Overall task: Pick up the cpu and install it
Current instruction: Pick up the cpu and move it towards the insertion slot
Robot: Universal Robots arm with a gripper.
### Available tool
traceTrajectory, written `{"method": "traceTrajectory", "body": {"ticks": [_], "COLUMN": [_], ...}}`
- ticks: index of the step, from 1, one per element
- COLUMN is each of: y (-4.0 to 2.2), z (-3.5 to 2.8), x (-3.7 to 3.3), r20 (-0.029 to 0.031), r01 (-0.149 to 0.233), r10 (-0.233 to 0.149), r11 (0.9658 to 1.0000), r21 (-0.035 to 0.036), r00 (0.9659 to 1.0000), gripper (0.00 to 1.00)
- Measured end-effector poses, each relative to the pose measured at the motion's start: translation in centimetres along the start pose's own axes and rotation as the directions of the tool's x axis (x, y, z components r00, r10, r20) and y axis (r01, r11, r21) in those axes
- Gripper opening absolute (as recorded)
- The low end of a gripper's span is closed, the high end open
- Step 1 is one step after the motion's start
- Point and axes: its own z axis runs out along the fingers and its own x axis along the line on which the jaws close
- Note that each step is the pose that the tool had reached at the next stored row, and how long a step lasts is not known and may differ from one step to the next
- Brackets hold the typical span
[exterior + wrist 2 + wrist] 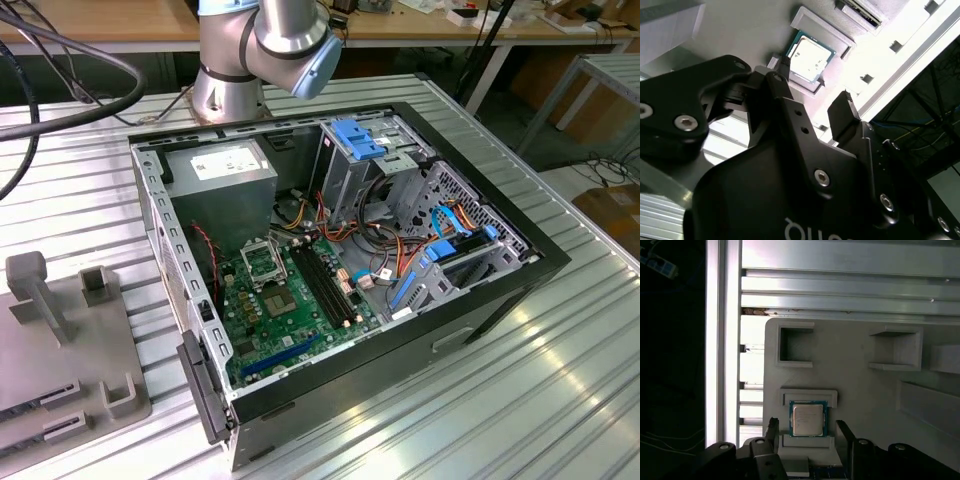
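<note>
The fingers (844,432) are about half open and hold nothing. The cpu (808,419) lies flat just ahead of their tips, in line with the gap between them and apart from both. It is seated in a shallow framed recess of the grey holder (860,375). Farther out from the fingers the holder has two square pockets (796,346). Past its far edge runs the ribbed metal bench (840,290).

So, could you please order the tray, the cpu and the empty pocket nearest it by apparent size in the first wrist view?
1. tray, clearly largest.
2. cpu and pocket look about alike, so unranked.
</note>
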Motion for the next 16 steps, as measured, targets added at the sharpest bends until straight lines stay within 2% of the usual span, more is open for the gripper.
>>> {"method": "traceTrajectory", "body": {"ticks": [1, 2, 16], "y": [0.0, 0.0, 0.0], "z": [0.0, 0.0, 0.04], "x": [0.0, 0.0, 0.0], "r20": [0.0, 0.0, 0.0001], "r01": [0.0, 0.0, 0.0], "r10": [0.0, 0.0, 0.0], "r11": [1.0, 1.0, 1.0], "r21": [0.0, 0.0, 0.0], "r00": [1.0, 1.0, 1.0], "gripper": [0.54, 0.61, 0.61]}}
